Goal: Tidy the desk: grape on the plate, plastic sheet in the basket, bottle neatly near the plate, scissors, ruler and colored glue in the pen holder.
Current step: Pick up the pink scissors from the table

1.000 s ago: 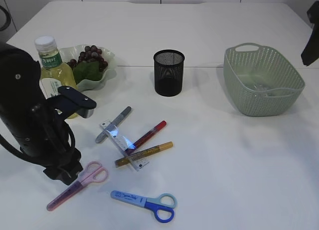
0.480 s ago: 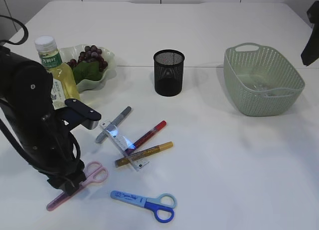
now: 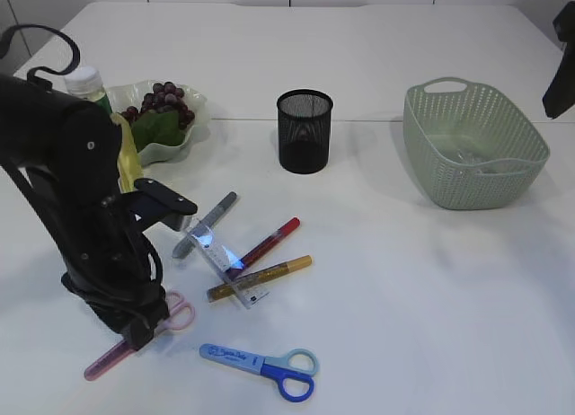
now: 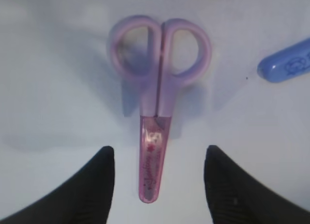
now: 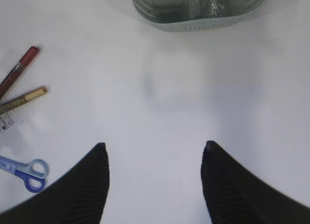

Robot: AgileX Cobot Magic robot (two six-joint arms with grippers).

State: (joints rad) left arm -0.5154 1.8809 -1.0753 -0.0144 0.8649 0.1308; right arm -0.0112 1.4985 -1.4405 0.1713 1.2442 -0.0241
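Observation:
Pink scissors (image 4: 157, 88) lie flat on the white table, and my left gripper (image 4: 159, 148) stands open just above them, one finger on each side of the capped blade. In the exterior view the left gripper (image 3: 135, 330) covers the middle of the pink scissors (image 3: 178, 313). Blue scissors (image 3: 260, 363) lie nearer the front edge. A clear ruler (image 3: 225, 258) lies among red (image 3: 267, 242), gold (image 3: 260, 278) and silver (image 3: 207, 222) glue pens. The black mesh pen holder (image 3: 305, 130) stands behind them. Grapes (image 3: 166, 101) rest on the plate (image 3: 171, 147). My right gripper (image 5: 154, 146) is open and empty above bare table.
My left arm hides most of the bottle, leaving its white cap (image 3: 85, 76) showing beside the plate. The green basket (image 3: 472, 145) stands at the right with something clear and shiny (image 5: 208, 6) in its bottom. A dark part of the right arm (image 3: 561, 65) hangs at the right edge.
My left arm has swung right and forward, settling its gripper over the pink scissors' blade and covering more of the bottle. Nothing on the table has moved.

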